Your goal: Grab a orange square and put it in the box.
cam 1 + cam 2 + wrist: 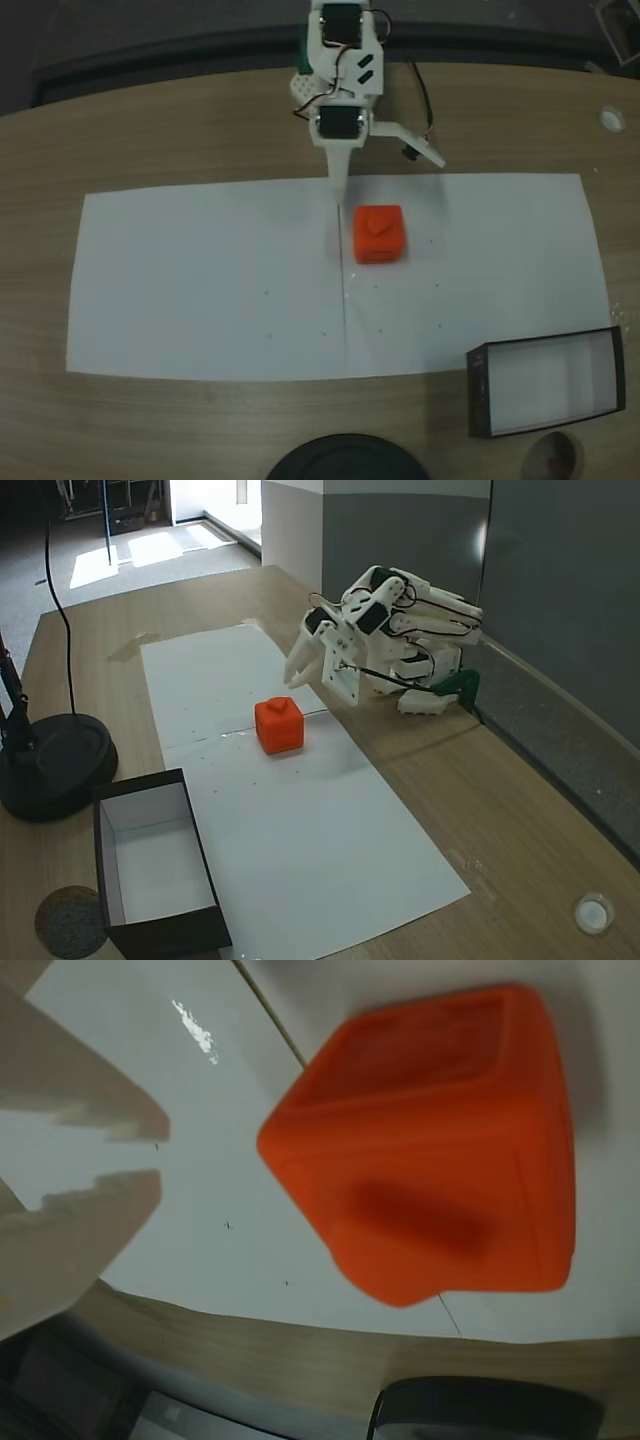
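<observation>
The orange square (379, 233) sits on the white paper near the middle of the table, its raised knob facing up. It is also in another fixed view (279, 725), and close up in the wrist view (440, 1150). My gripper (388, 183) stands closed just behind the cube, apart from it, with nothing held. One finger (338, 190) points down at the paper to the cube's left, and the other is close beside it. From the side, the gripper (305, 683) hovers a little above and behind the cube. The box (547, 382) (150, 860), black-walled and white inside, lies empty at the paper's front corner.
A round black disc (350, 458) (50, 765) carrying a thin pole stands at the table's front edge beside the box. A cork coaster (70, 920) lies near the box, and a small white cap (611, 119) lies far off. The white paper (210, 290) covers the middle.
</observation>
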Available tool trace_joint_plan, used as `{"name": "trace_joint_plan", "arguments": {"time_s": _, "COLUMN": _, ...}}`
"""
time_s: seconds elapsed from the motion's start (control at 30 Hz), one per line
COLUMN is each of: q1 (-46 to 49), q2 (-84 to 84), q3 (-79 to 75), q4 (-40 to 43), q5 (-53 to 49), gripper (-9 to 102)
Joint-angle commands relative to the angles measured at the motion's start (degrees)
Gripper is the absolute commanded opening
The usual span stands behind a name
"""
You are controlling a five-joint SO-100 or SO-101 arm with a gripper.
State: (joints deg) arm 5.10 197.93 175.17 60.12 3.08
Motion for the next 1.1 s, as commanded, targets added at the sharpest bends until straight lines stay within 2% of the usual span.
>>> {"name": "trace_joint_plan", "arguments": {"time_s": 0.0, "q1": 0.35, "q2": 1.05, "q3": -5.01, "q4": -2.90, "q5": -0.97, "gripper": 10}}
{"name": "trace_joint_plan", "arguments": {"time_s": 0.1, "q1": 0.35, "q2": 0.88, "q3": -8.00, "q4": -2.90, "q5": -3.08, "gripper": 25}}
{"name": "trace_joint_plan", "arguments": {"time_s": 0.2, "q1": 0.35, "q2": 0.09, "q3": -12.74, "q4": -2.37, "q5": -2.99, "gripper": 33}}
{"name": "trace_joint_plan", "arguments": {"time_s": 0.43, "q1": -1.14, "q2": -5.01, "q3": -29.88, "q4": 6.42, "q5": -4.13, "gripper": 35}}
{"name": "trace_joint_plan", "arguments": {"time_s": 0.6, "q1": -5.54, "q2": -24.52, "q3": -40.52, "q4": 14.68, "q5": -9.58, "gripper": 40}}
{"name": "trace_joint_plan", "arguments": {"time_s": 0.73, "q1": -8.35, "q2": -43.07, "q3": -50.10, "q4": 19.42, "q5": -9.76, "gripper": 41}}
{"name": "trace_joint_plan", "arguments": {"time_s": 0.9, "q1": -8.35, "q2": -63.54, "q3": -58.27, "q4": 19.78, "q5": -9.67, "gripper": 41}}
{"name": "trace_joint_plan", "arguments": {"time_s": 1.07, "q1": -8.26, "q2": -77.26, "q3": -59.77, "q4": 19.78, "q5": -9.67, "gripper": 41}}
